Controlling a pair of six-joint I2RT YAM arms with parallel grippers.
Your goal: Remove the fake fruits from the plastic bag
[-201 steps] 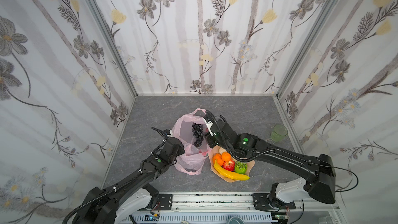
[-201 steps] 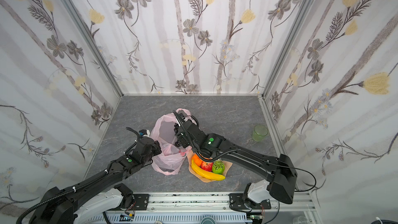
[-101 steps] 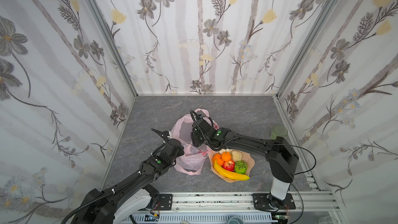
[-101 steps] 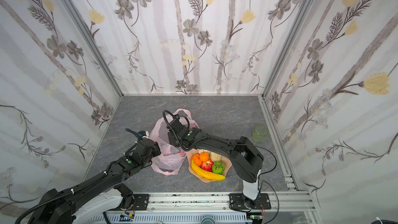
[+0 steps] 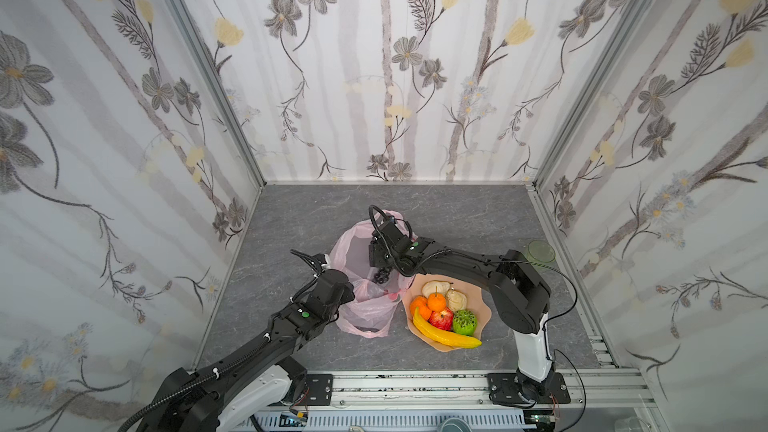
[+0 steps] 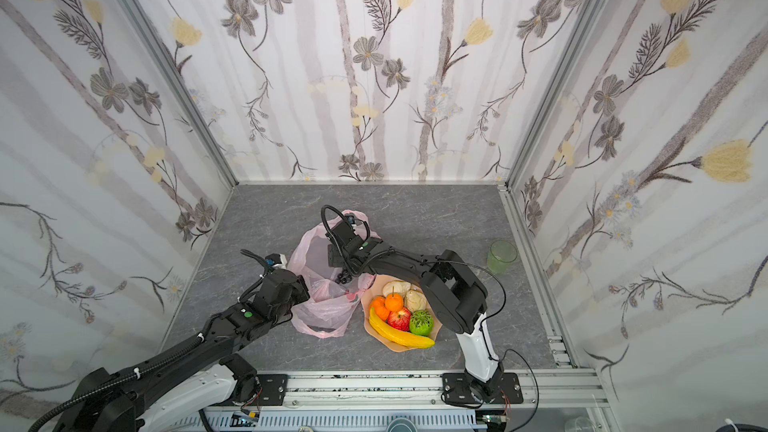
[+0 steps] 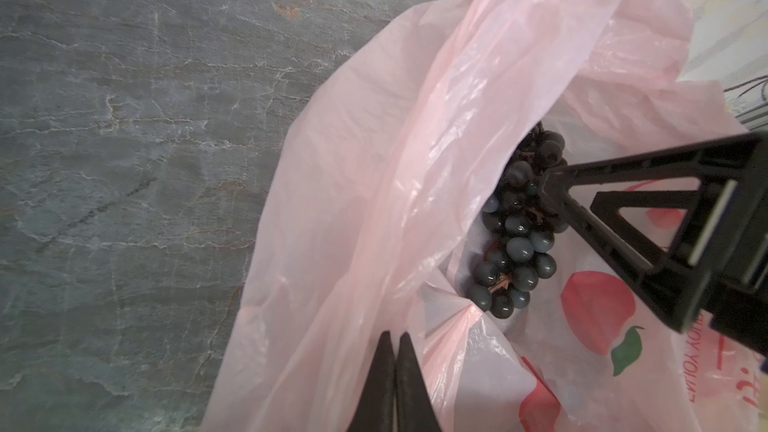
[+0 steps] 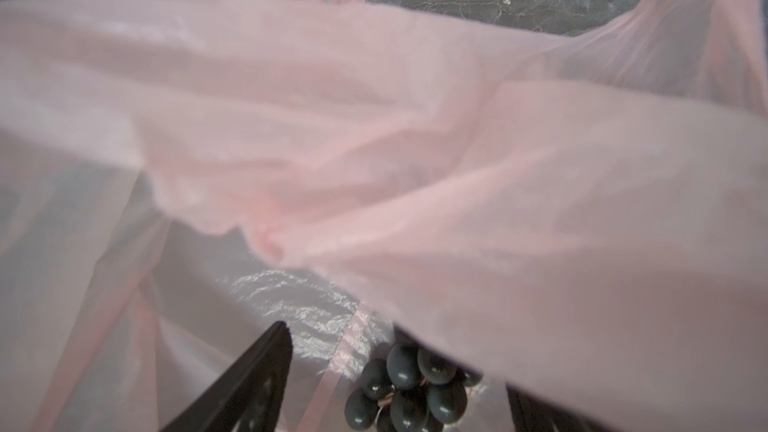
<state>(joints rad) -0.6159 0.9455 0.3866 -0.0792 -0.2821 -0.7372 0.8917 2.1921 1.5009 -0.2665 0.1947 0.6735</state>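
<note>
grapes in bag, r pincer astride

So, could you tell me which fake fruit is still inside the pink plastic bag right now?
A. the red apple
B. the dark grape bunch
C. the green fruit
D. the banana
B: the dark grape bunch lies inside the pink plastic bag, while the banana, red apple and green fruit sit on the peach plate.
</note>
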